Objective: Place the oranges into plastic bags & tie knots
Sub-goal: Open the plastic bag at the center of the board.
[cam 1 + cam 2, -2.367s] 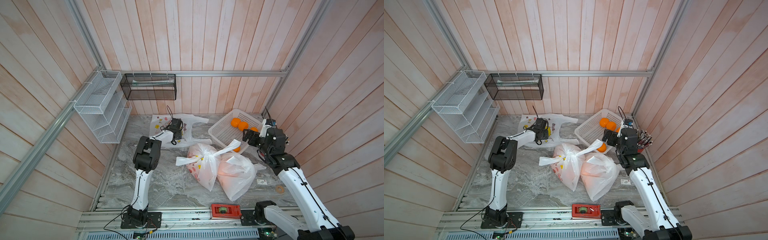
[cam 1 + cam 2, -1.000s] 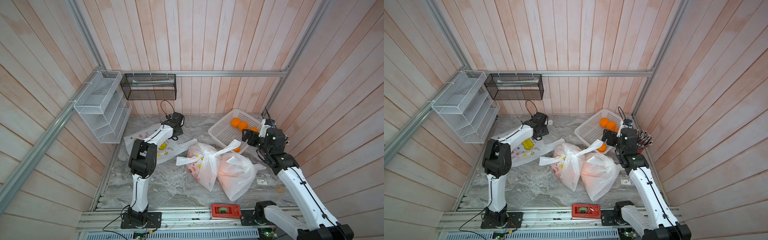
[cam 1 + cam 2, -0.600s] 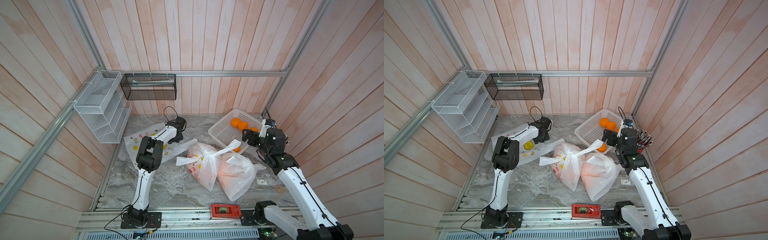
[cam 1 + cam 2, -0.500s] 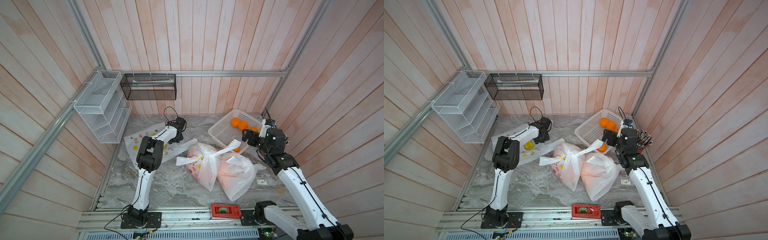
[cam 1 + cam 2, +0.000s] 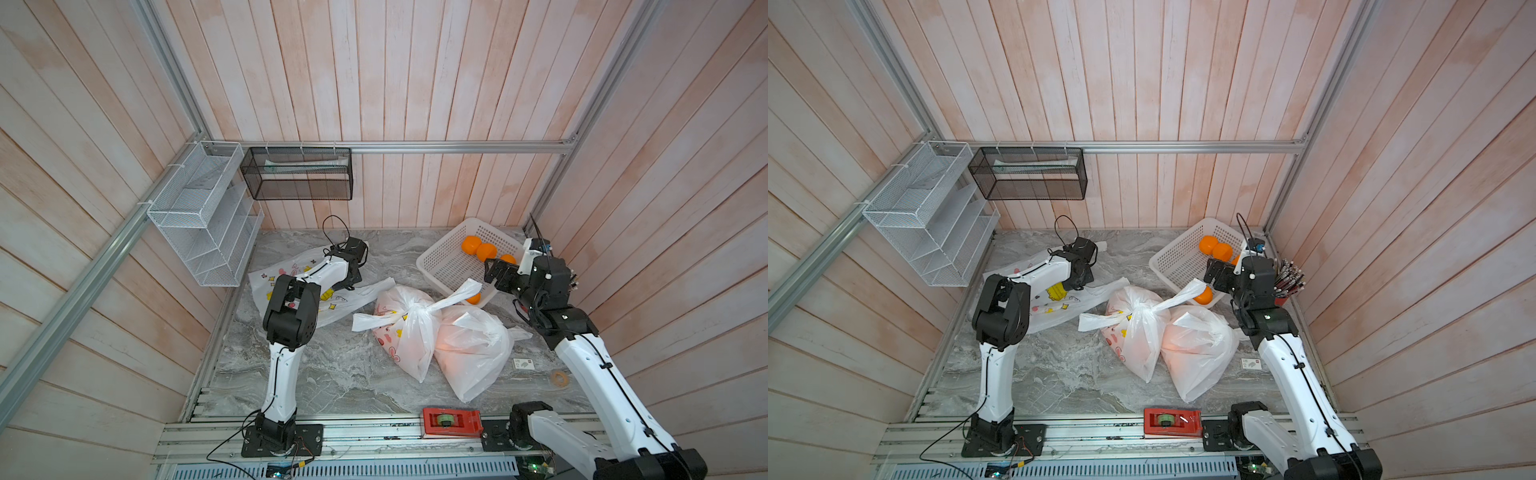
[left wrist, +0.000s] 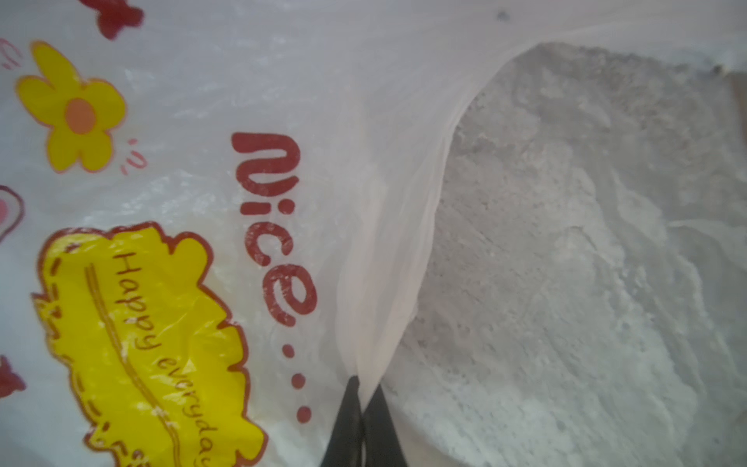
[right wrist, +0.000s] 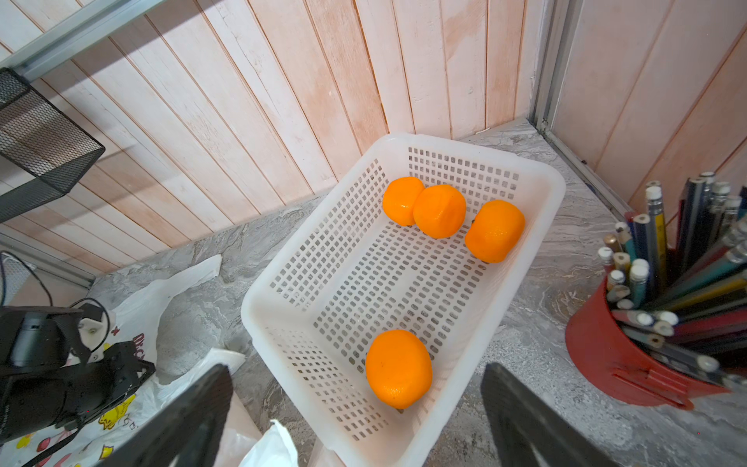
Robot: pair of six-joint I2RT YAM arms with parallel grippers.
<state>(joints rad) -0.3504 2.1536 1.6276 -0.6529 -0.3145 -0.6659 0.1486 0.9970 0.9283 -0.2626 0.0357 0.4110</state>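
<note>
A flat printed plastic bag (image 5: pixel 266 279) lies at the back left, showing yellow flowers and red lettering in the left wrist view (image 6: pixel 194 170). My left gripper (image 6: pixel 366 388) is shut on a fold of film at its opening edge, and it shows in a top view (image 5: pixel 348 286). Two filled bags lie mid-table: a printed one (image 5: pixel 399 336) with a knot (image 5: pixel 415 311) and a plain one (image 5: pixel 469 357). Several oranges (image 7: pixel 398 368) sit in the white basket (image 7: pixel 283 283). My right gripper (image 7: pixel 355 372) hangs open over the basket's near corner with nothing held.
A red cup of pencils (image 7: pixel 606 364) stands right of the basket by the wall. A white wire rack (image 5: pixel 199 216) and a black mesh bin (image 5: pixel 297 174) hang on the walls. A red tape dispenser (image 5: pixel 451 422) sits on the front rail.
My left arm dragged the flat bag from the back middle toward the left, then its jaws closed on the bag's edge. The right arm has stayed still and open.
</note>
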